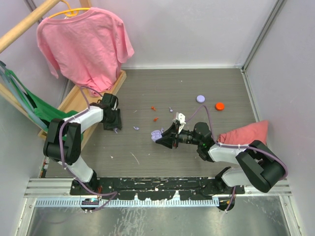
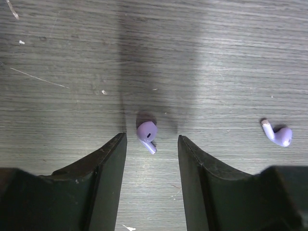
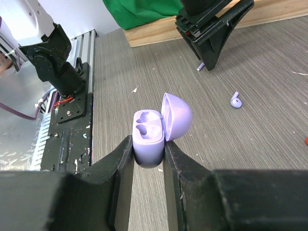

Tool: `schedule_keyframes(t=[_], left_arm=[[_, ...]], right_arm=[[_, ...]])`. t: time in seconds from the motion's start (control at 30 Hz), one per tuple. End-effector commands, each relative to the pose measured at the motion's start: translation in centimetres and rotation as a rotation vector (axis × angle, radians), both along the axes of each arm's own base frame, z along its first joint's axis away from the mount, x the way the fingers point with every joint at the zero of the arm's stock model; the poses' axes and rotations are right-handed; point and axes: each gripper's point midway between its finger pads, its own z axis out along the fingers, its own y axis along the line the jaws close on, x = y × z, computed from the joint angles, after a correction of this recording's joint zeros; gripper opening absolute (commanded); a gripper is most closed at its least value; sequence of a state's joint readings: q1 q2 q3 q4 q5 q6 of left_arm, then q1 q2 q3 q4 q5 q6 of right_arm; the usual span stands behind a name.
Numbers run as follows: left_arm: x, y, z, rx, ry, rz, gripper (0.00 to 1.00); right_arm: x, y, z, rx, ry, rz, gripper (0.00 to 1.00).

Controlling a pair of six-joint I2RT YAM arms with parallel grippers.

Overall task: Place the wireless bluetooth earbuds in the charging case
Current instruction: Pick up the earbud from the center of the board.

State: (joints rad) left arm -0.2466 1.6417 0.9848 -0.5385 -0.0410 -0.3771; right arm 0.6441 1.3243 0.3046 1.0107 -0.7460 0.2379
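Note:
The charging case (image 3: 147, 127) is a small lilac box with its lid hinged open and two empty sockets showing. My right gripper (image 3: 148, 144) is shut on its body and holds it well above the table; in the top view the case (image 1: 156, 134) sits at the table's middle. Both earbuds are lilac too. One earbud (image 2: 146, 131) lies on the table just ahead of the gap between my left gripper's (image 2: 151, 136) fingertips, touching neither. That gripper is open and points down at the table. The other earbud (image 2: 278, 135) lies loose to its right, seen also from above (image 1: 135, 128).
A wooden rack (image 1: 74, 101) with a pink shirt (image 1: 83, 42) and green cloth (image 1: 29, 105) stands at the left. A lilac disc (image 1: 201, 98) and an orange disc (image 1: 219, 105) lie at the back right. A pink cloth (image 1: 246, 132) lies right, small orange things mid-table.

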Motion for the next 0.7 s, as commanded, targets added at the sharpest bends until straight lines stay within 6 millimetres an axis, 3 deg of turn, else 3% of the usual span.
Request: schedule_keyframes(t=[0.0,0.43,0.67], left_arm=[[0.9,0.4,0.4,0.030,-0.005,-0.004,0.47],[0.7,0.2,-0.8,0.031,0.053,-0.021,0.28],[-0.1,-0.5,-0.4,-0.001,0.057,-0.033,0.20]], right_arm=[[0.5,0.6,2.4,0.048,-0.076,0.012,0.01],[0.6,0.6,2.2,0.043,-0.070,0.009,0.01],[0.7,0.6,2.1,0.035,-0.068,0.002,0.01]])
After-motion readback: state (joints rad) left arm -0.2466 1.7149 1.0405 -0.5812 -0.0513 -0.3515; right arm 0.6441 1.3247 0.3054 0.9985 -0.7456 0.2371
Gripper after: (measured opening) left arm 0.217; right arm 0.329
